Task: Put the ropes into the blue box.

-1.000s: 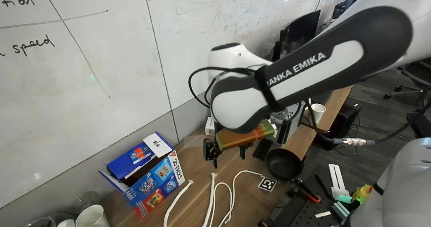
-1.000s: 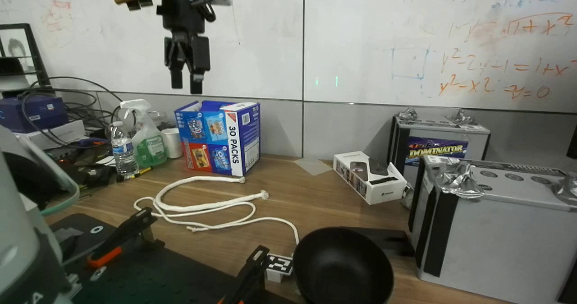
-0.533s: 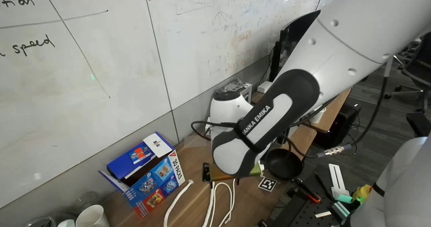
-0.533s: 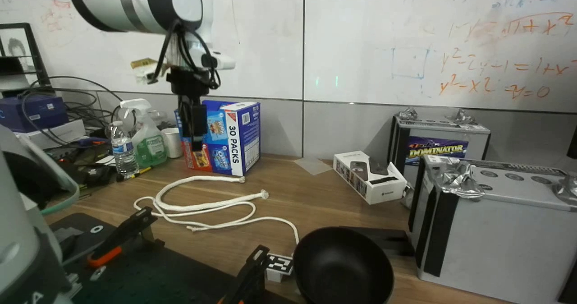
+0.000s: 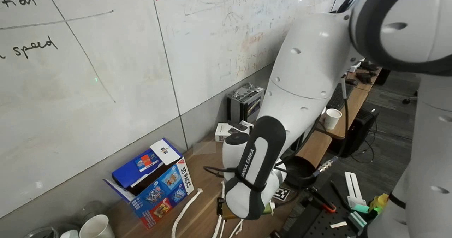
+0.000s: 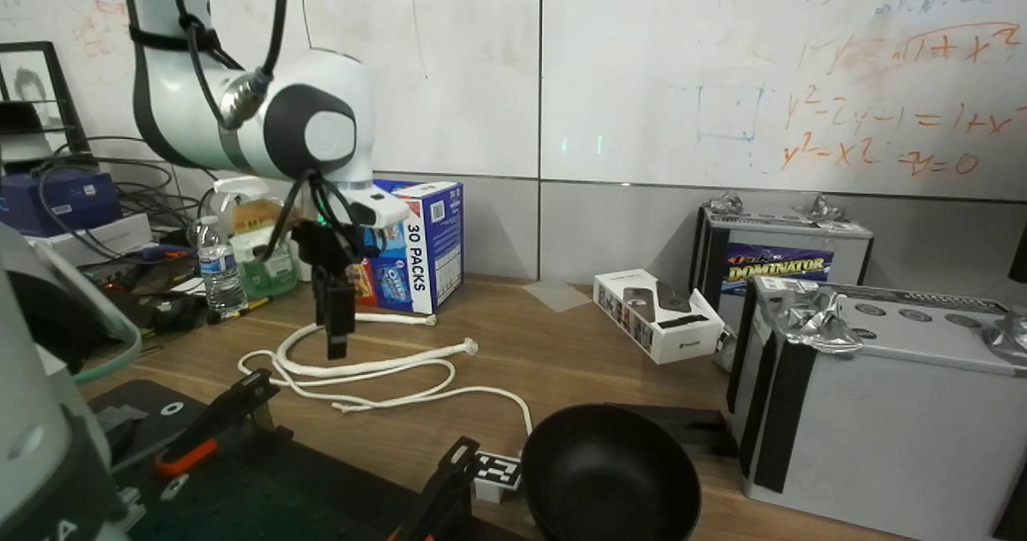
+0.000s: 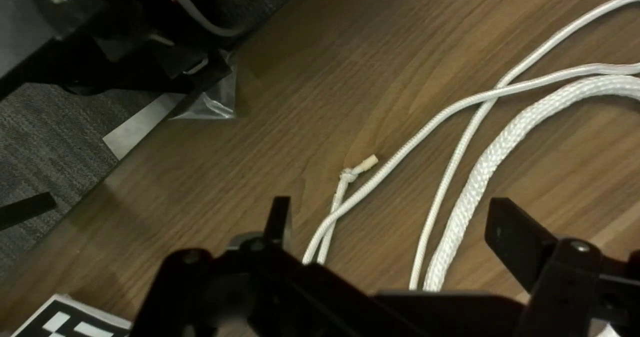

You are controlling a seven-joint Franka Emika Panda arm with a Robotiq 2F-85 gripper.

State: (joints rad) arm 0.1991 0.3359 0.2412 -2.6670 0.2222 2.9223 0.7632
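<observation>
White ropes lie curved on the wooden table: a thick one (image 6: 401,364) and a thinner one (image 6: 483,391) looping beside it. In the wrist view the thick rope (image 7: 472,187) and strands of the thin rope (image 7: 452,162) pass between my fingers, below them. A knotted thin end (image 7: 348,176) lies there too. My gripper (image 7: 390,204) is open and empty, pointing down just above the ropes; in an exterior view it (image 6: 337,348) hangs over them. The blue box (image 5: 166,186) stands upright with its top flaps open. In an exterior view the arm partly hides the box (image 6: 437,240).
A black pan (image 6: 610,469) and a marker tile (image 6: 497,470) are near the front edge. A white phone box (image 6: 658,316) and grey batteries (image 6: 874,412) stand aside. A water bottle (image 6: 218,268) and cup (image 5: 97,227) are beside the blue box. A whiteboard wall (image 6: 682,124) rises behind.
My gripper has come down from high up to just above the ropes and now overlaps them in both exterior views. The ropes and the blue box have not moved.
</observation>
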